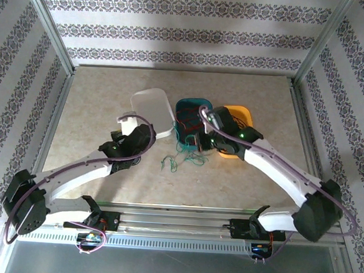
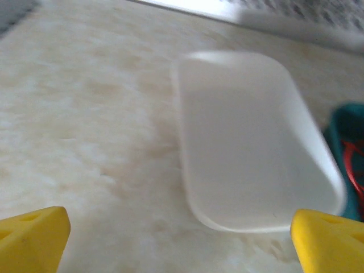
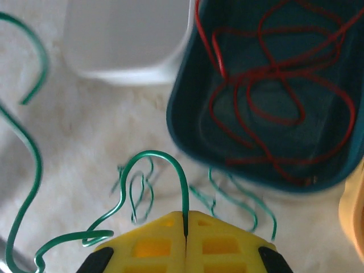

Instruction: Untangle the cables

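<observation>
The left arm (image 1: pixel 79 170) reaches forward, with the left gripper (image 2: pixel 182 242) spread wide. The right arm (image 1: pixel 279 171) angles inward, and the right gripper (image 3: pixel 186 222) is pinched on a green cable (image 3: pixel 153 152).

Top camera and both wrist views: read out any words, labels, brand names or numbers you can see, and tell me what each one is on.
No text can be read anywhere.
The white tray, teal bin, orange bin and table carry no markings.
The right gripper, shut on a green cable, has plain yellow fingers.
The wall stripes are ornament, not lettering.
</observation>
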